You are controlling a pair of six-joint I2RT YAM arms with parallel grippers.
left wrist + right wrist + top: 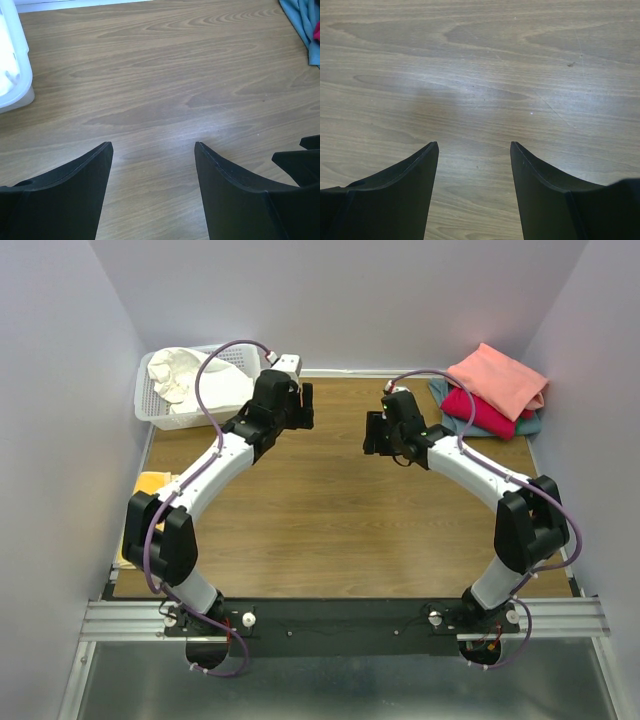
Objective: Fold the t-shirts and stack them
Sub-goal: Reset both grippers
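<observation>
A: Tool states?

B: Both spread wide, nothing held. My left tool (152, 145) and right tool (473, 144) each hang over bare worktop (330, 530). In the overhead view they face each other mid-table.

A: Where's the cloth?

B: The white t-shirt (190, 380) lies crumpled in the basket (160, 420) in the far-left corner. The salmon-pink t-shirt (497, 378) sits atop the crimson-red one (478, 412) and the grey-blue one (533, 426) in the far-right corner, already piled.

A: So which arm?

B: Left, I judge. The basket is just beyond its tool and to the left, while the right tool is well apart from it. The shirt is a heap with no long axis I can read, so I'd pick a raised fold and lift it out.

A: Do the wrist views help?

B: Little. Left wrist catches only the basket's corner at the frame's left edge, plus a grey-blue hem with a sliver of red at the right. Right wrist shows wood alone. Only the overhead view shows the white shirt itself.
</observation>
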